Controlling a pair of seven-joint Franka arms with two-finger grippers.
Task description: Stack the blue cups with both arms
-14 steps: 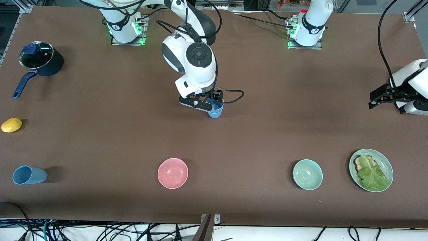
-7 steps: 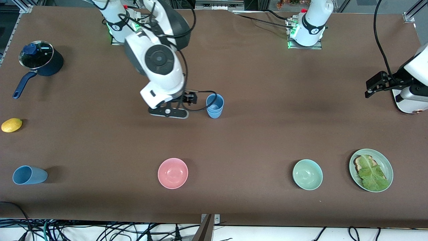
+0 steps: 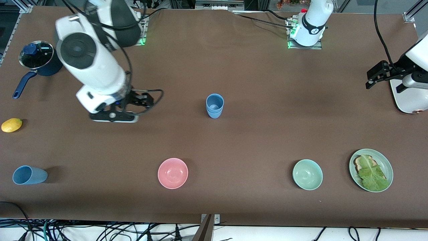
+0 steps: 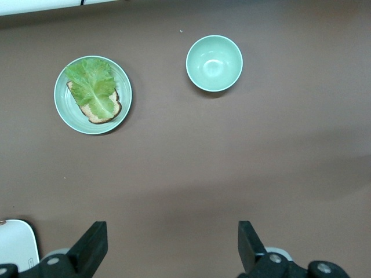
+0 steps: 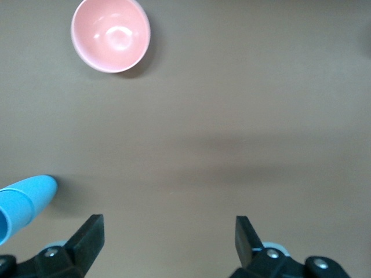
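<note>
Two blue cups point(image 3: 214, 105) stand nested as one upright stack in the middle of the table; the stack also shows in the right wrist view point(image 5: 23, 205). A third blue cup point(image 3: 29, 175) lies on its side near the front camera at the right arm's end. My right gripper point(image 3: 113, 117) is open and empty over bare table between the stack and the saucepan; its jaws stand wide apart in the right wrist view point(image 5: 168, 231). My left gripper point(image 3: 376, 76) is open and empty, waiting at the left arm's end, as the left wrist view point(image 4: 172, 234) also shows.
A pink bowl point(image 3: 173, 173), a green bowl point(image 3: 307, 174) and a green plate point(image 3: 387, 164) with toast and lettuce sit along the near edge. A dark-blue lidded saucepan point(image 3: 41, 60) and a lemon point(image 3: 11, 125) are at the right arm's end.
My right gripper let go of the upper cup on the stack and swung away toward the right arm's end of the table. The left gripper shifted slightly.
</note>
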